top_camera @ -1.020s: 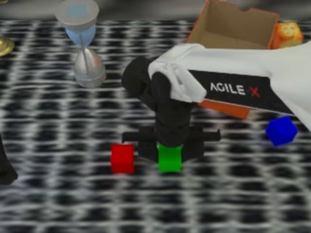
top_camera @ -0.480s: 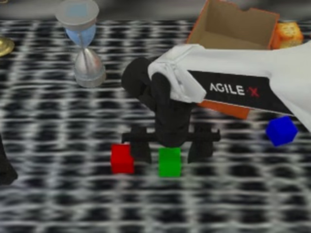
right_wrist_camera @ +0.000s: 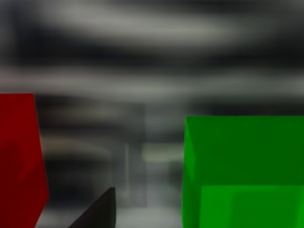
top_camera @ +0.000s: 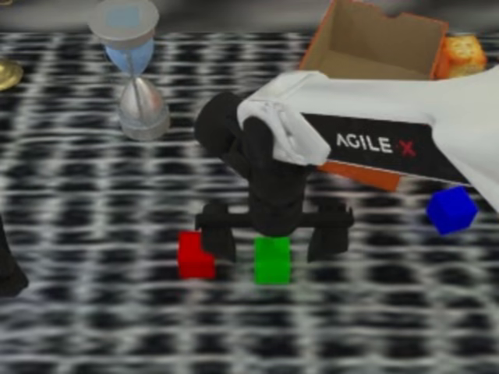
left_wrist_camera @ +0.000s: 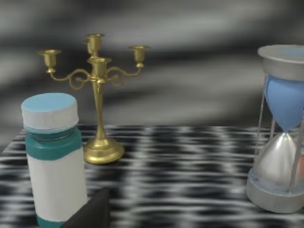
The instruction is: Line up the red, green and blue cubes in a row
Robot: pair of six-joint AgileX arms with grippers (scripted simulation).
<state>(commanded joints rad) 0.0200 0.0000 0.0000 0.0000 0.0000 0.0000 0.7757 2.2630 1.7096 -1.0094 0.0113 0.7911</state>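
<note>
red cube (top_camera: 195, 256) corner under hand (top_camera: 273, 241)

Rendered simulation tabletop: black-and-white patterned table (top_camera: 78, 312), blurred grey backdrop, random props, namely hourglass (top_camera: 134, 70), candelabra (left_wrist_camera: 97, 95), cardboard box (top_camera: 374, 39).

The red cube (top_camera: 195, 255), green cube (top_camera: 272, 259) and blue cube (top_camera: 451, 209) looked smooth, matt plastic. Behind the green cube, the box (top_camera: 374, 43) looked like matt cardboard. The candlestick (left_wrist_camera: 98, 93) shone like polished brass. The hourglass (top_camera: 134, 62) had clear glass and dull metal caps.
</note>
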